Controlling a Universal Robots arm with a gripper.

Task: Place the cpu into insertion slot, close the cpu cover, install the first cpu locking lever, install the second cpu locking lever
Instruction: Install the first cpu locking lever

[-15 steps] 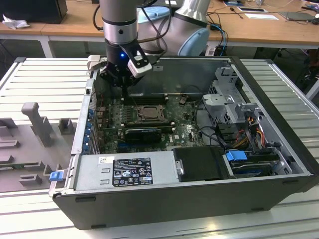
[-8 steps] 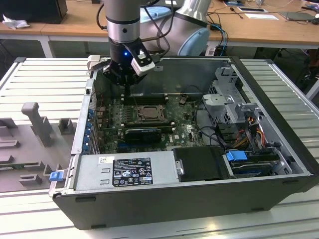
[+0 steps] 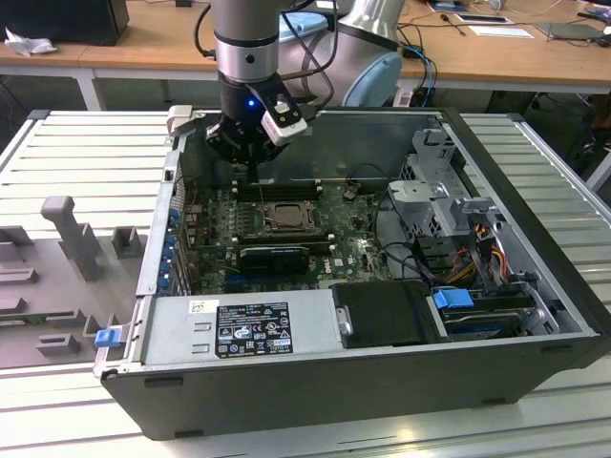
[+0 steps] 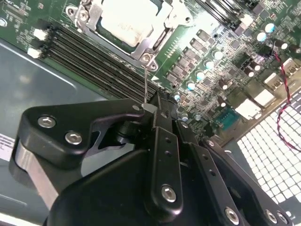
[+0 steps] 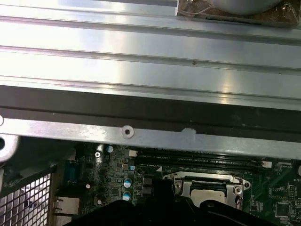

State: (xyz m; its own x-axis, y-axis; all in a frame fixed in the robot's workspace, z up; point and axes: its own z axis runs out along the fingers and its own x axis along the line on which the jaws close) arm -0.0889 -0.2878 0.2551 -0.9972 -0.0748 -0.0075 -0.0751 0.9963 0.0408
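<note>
The open computer case [image 3: 382,315] is lying on the ribbed surface [image 3: 86,143]. Inside it, the cpu [image 4: 126,21] is sitting in the insertion slot [image 3: 284,218] with the cpu cover [image 4: 162,28] closed over it. The gripper [image 4: 149,109], fingers pressed together, is at a thin locking lever [image 4: 146,89] beside the slot. Judgement: lever installation is in hand, calling for a controlled sweep under its catch.

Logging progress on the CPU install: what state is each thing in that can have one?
cpu: seated in the insertion slot.
cpu cover: closed down over the cpu.
locking lever: thin wire end raised, at the fingertips.
gripper: shut, at the locking lever, holding nothing.
computer case: side panel off, lying open.
</note>
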